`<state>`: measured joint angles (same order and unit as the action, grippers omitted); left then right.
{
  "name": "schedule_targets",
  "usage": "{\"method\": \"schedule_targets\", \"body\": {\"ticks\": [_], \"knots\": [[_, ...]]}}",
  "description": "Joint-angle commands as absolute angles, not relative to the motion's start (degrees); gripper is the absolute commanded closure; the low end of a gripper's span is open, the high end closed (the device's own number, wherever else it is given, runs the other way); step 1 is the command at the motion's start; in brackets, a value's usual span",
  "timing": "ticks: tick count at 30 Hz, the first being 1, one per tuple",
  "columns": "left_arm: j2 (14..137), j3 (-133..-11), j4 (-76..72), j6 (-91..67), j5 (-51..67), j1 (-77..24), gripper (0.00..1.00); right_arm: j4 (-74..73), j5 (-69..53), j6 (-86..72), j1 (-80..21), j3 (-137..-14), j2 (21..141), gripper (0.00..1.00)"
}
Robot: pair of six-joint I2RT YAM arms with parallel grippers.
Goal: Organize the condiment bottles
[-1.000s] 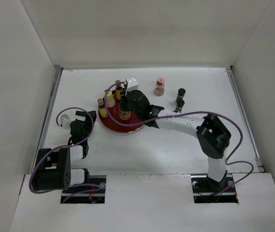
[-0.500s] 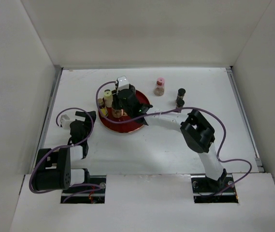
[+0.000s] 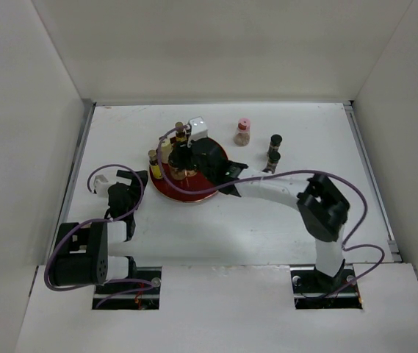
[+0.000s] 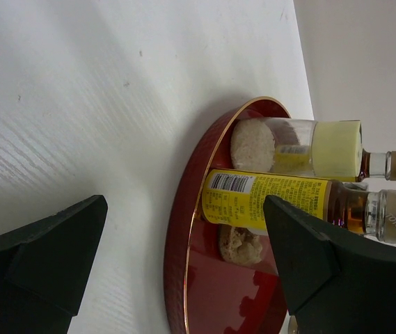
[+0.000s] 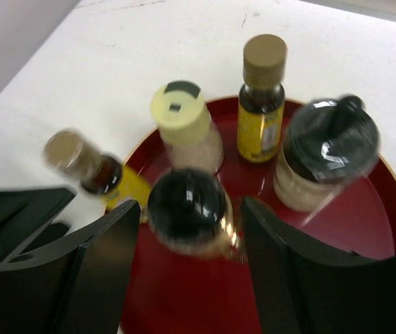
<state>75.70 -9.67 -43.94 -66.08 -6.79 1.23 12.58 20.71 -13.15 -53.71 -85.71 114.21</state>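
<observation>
Several condiment bottles stand on the round red tray (image 3: 203, 193). My right gripper (image 3: 191, 160) hovers over the tray, open, its jaws on either side of a black-capped bottle (image 5: 187, 209) with a gap on each side. Around it stand a cream-capped bottle (image 5: 181, 120), a brown-capped yellow-label bottle (image 5: 262, 104), a wide black-lidded bottle (image 5: 323, 163) and a blurred yellow-label bottle (image 5: 93, 172). A pink-capped bottle (image 3: 242, 133) and two black-capped bottles (image 3: 274, 149) stand on the table right of the tray. My left gripper (image 3: 120, 180) is open and empty, left of the tray.
The left wrist view shows the tray rim (image 4: 181, 236) close ahead, with the cream bottle (image 4: 302, 145) and a yellow-label bottle (image 4: 274, 202) behind it. White walls enclose the table on the left, back and right.
My right gripper swung left over the tray half a second ago and has drawn back to the right. The black-capped bottle stands between its open jaws. The left arm barely moved.
</observation>
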Motion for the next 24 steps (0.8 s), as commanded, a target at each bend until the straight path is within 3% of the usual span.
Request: {"method": "schedule_targets", "body": {"ticks": [1,2,6,9,11,17,24], "knots": [[76.2,-11.1,-46.2,-66.4,-6.2,0.8,0.00,19.1,20.2,-13.2,-54.4,-78.1,99.7,0.36],[76.3,-11.1,-46.3,-66.4,-6.2,0.8,0.00,19.8,20.5,-13.3,-54.4,-75.2,97.1,0.39],[75.9,-11.0,-46.4,-66.4,-6.2,0.8,0.00,19.2,24.0,-13.7,-50.7,-61.4,84.1,0.72],[75.5,-10.7,-46.4,-66.3,-6.2,0.8,0.00,13.6,29.0,-15.1,-47.3,-53.5,76.1,0.76],[75.8,-10.9,-46.4,-66.3,-6.2,0.8,0.00,6.9,32.9,-16.6,-45.5,-49.9,71.7,0.73],[75.9,-11.1,-46.5,-66.1,-6.5,0.4,0.00,-1.7,42.6,-20.5,-41.7,-40.2,65.9,0.37],[74.7,-10.5,-46.2,-65.7,-6.8,0.7,0.00,-0.9,37.6,-22.2,-39.9,-41.4,70.1,0.24]]}}
